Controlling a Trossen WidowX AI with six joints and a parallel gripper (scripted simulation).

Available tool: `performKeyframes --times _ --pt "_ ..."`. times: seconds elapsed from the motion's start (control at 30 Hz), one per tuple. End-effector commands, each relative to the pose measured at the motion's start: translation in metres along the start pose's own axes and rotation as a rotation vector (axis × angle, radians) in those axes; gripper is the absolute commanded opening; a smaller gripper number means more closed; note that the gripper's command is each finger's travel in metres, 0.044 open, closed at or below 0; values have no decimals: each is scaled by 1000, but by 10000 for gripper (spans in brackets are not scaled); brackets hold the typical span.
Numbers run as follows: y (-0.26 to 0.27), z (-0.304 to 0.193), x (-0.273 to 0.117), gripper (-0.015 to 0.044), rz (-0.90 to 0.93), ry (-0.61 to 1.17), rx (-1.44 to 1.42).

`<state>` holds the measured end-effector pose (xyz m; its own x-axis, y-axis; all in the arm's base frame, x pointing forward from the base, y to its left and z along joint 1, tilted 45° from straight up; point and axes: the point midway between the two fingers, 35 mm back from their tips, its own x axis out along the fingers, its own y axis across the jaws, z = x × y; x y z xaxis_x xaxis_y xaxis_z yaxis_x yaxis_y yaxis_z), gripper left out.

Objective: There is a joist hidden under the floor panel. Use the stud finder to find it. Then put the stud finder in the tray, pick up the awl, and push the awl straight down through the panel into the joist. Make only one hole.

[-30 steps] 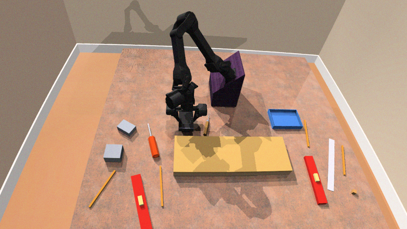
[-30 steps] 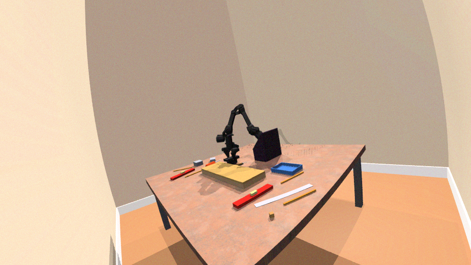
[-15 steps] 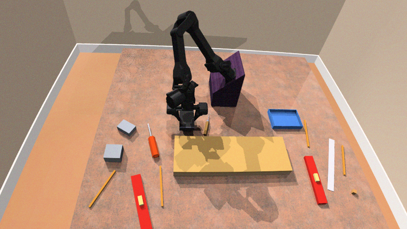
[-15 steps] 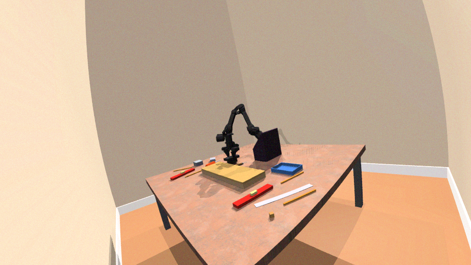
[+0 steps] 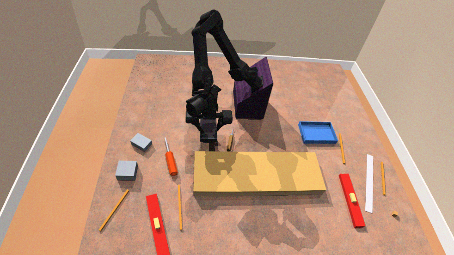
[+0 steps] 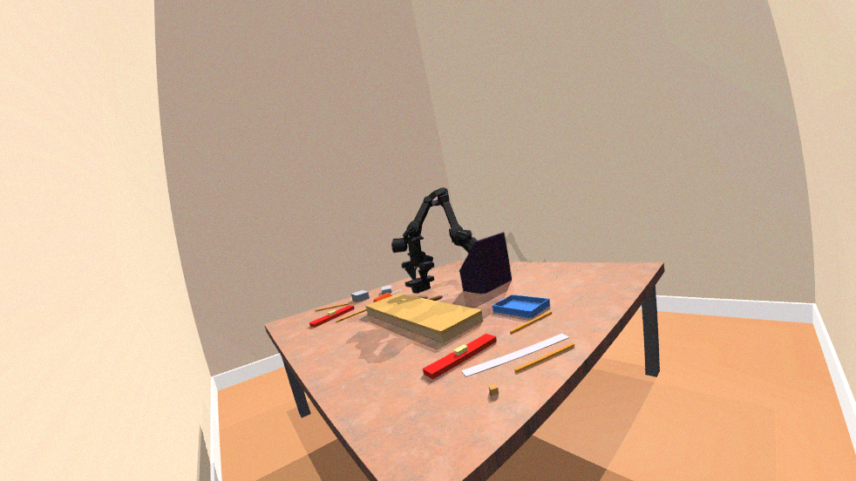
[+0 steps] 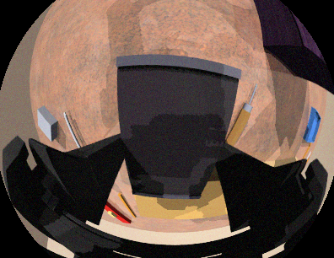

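My gripper (image 5: 208, 129) (image 6: 420, 278) (image 7: 172, 141) is shut on the dark, boxy stud finder, with a finger on each long side. The stud finder (image 5: 208, 134) (image 6: 418, 285) (image 7: 176, 97) is level, behind the left end of the floor panel, and looks slightly off the table. The yellow floor panel (image 5: 301, 172) (image 6: 435, 318) (image 7: 180, 212) lies flat; no joist shows. The awl (image 5: 230, 142) (image 7: 240, 125), with a wooden handle and thin metal tip, lies just right of the stud finder. The blue tray (image 5: 317, 133) (image 6: 521, 305) (image 7: 314, 126) is empty, at the right.
A purple wedge block (image 5: 251, 108) stands behind, by the arm's base. An orange screwdriver (image 5: 171, 163) and two grey blocks (image 5: 141, 142) (image 5: 126, 170) lie left. Red levels (image 5: 154, 207) (image 5: 348, 187), thin orange sticks, a white strip (image 5: 369, 183) and a small cube (image 5: 394, 213) lie around the panel.
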<state>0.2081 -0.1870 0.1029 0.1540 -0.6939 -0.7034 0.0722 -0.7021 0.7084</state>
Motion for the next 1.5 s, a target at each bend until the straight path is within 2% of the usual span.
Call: performKeyframes --times 0.0,0.37,1.47 --pt "-1 -1 -3 0 4 1 6" --pt "-40 -1 -3 0 1 1 5" --pt "-30 -1 -1 0 -220 -4 9"
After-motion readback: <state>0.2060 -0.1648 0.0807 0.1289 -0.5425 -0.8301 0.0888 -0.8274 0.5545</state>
